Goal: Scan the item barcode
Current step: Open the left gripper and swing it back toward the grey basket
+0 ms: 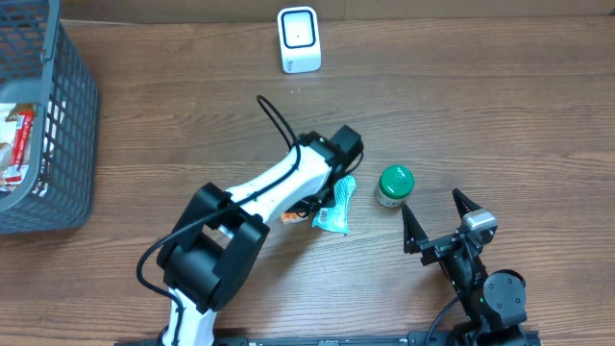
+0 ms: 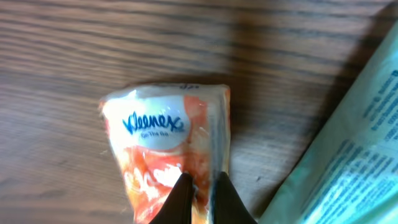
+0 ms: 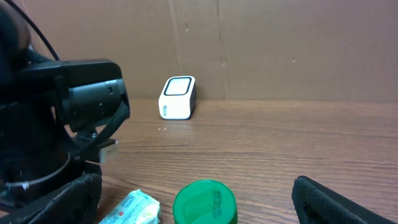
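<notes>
Left wrist view | our left gripper (image 2: 199,186) pinches the tissue pack (image 2: 163,127) | right gripper (image 1: 430,202) gapes empty | we should lift gently, barcode toward the scanner (image 1: 299,38)

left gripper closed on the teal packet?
No, the left wrist view shows the left gripper pinched on the orange Kleenex pack, with the teal packet lying off to the side.
</notes>
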You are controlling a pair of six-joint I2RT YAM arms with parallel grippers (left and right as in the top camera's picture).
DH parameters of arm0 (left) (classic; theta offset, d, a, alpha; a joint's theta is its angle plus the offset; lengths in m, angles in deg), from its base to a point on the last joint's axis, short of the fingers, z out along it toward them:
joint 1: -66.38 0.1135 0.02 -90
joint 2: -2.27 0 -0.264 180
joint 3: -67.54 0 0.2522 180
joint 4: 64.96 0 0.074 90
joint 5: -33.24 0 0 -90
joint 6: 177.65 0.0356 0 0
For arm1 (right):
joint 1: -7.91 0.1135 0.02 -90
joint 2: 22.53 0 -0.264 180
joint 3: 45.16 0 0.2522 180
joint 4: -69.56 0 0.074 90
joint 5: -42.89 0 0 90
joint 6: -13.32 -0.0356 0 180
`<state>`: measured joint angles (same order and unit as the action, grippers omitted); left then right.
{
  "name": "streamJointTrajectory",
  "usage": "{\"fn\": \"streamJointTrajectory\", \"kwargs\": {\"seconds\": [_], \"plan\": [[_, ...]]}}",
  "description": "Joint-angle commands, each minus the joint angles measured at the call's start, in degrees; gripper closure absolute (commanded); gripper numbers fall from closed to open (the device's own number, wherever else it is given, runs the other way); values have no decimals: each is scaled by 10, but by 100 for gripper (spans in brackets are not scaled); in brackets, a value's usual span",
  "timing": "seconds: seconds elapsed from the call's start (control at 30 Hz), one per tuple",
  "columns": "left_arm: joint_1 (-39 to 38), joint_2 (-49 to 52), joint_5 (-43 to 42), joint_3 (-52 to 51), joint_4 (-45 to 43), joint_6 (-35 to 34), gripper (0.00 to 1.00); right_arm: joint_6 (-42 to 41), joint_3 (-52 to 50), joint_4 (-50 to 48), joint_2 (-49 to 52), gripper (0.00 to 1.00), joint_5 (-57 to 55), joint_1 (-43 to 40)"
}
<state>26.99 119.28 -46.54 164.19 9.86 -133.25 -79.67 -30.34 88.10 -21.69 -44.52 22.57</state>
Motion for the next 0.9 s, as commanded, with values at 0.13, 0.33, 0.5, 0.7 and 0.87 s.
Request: {"fn": "streamJointTrajectory", "kwargs": {"seconds": [0.13,0.33,0.5,0.7,0.87], "plan": [[49,-18,-88,104,38,94,96,-3,-6,-2,-7,0,1,-2],[91,-22,-150,99,39,124,96,-3,-6,-2,-7,0,1,-2],[115,-22,-91,99,91,124,96,-3,-6,-2,-7,0,1,-2],[154,-48,-87,105,111,161,96,-3,-6,-2,-7,0,1,-2],[205,-111,-83,186,115,206,96,-3,-6,-2,-7,0,1,-2]]}}
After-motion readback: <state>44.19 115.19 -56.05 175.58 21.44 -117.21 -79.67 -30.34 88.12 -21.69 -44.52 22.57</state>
